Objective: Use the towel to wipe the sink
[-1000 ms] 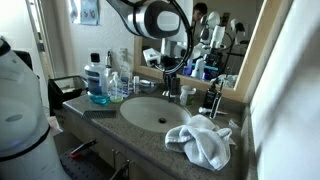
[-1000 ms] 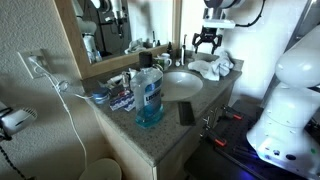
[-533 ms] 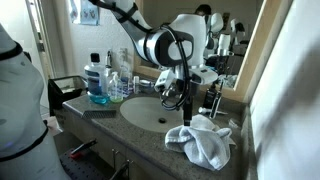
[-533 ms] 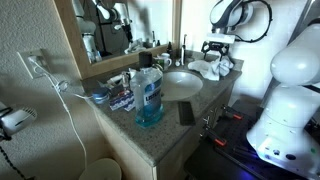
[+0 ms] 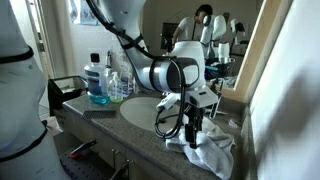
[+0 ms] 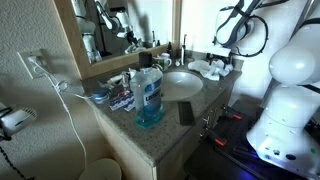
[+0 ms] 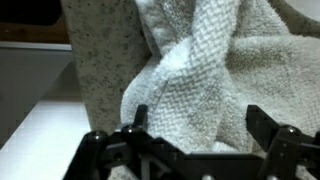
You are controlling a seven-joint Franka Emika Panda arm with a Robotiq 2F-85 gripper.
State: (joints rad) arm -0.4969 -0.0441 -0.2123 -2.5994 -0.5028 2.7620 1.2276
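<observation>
Towel (image 5: 213, 153): white, crumpled in a heap on the speckled counter (image 5: 108, 124), just beside the sink (image 5: 140, 110) on the white side-wall end, not in the bowl. Same heap seen in an exterior view (image 6: 211, 69), at the far end past the basin (image 6: 181, 84).

Gripper (image 5: 194, 131): pointing down, right over the near edge of the towel heap. Also visible in an exterior view (image 6: 219, 62), sitting on top of the cloth pile.

Claw state: spread wide in the wrist view (image 7: 195, 112), both fingers (image 7: 137, 119) well apart with a thick twisted fold of towel (image 7: 200, 70) in the gap. Nothing pinched.

Contact: looks like the tips are at cloth level, but can't really tell whether they're touching the fabric, too blurry down there.

Counter in wrist view (image 7: 100, 60): granite strip showing beside the towel, the cloth spilling over most of it.

Sink: oval, pale, bare inside as far as the exterior views show.

Other stuff: big blue mouthwash bottle (image 5: 97, 81) on the counter on the other side of the sink from the towel, well apart from it; closest to the camera in an exterior view (image 6: 148, 98).
</observation>
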